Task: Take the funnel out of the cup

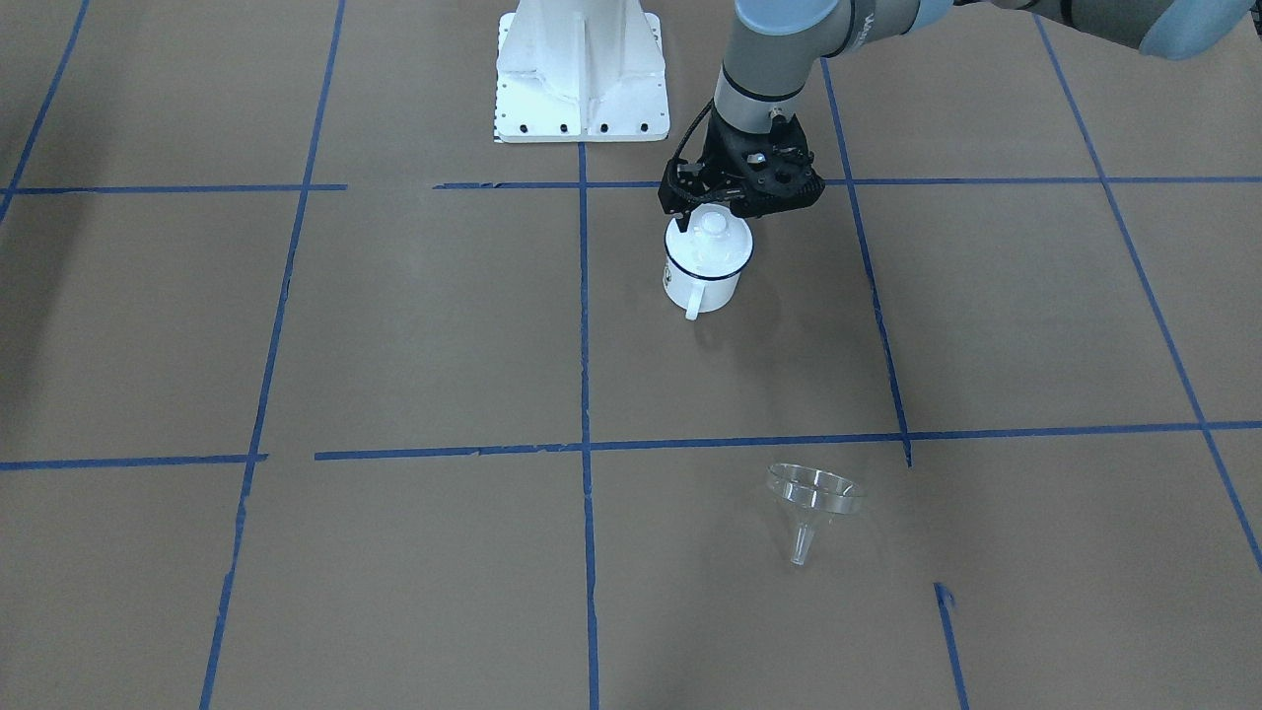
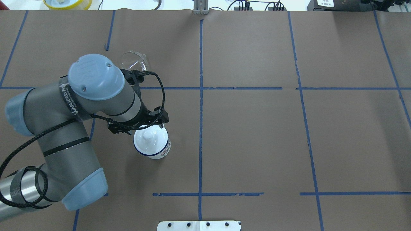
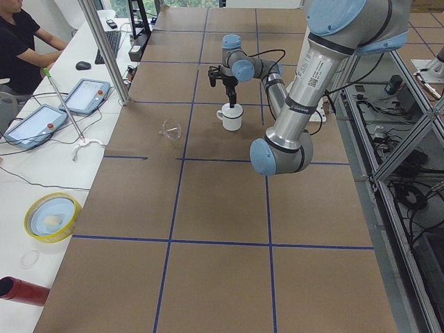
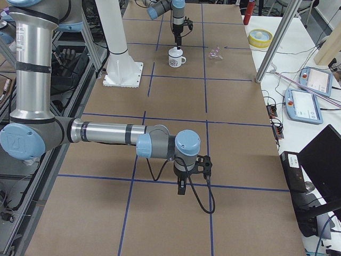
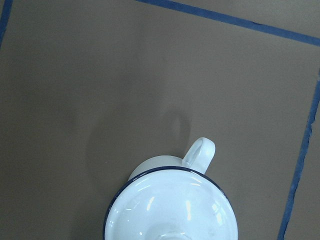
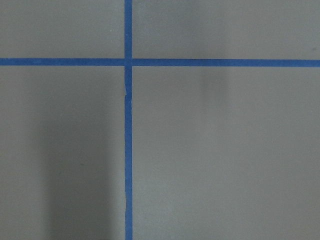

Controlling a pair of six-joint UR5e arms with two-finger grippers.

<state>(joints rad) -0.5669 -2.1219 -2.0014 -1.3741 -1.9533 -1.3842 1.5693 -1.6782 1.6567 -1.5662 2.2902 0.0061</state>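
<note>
The clear funnel (image 1: 813, 493) is pictured out of the cup (image 1: 702, 281), resting on the brown counter (image 1: 394, 345) just right of centre in the lower half of the front-facing view, spout pointed toward the bottom edge and well apart from the cup. The white cup, in the upper middle, is capped by a knobbed lid (image 1: 710, 239). The left end effector (image 1: 685, 207) is held just above the cup's far rim; it is wide open. The right end effector (image 4: 181, 188) is hung over the counter; whether it is clenched cannot be told.
</note>
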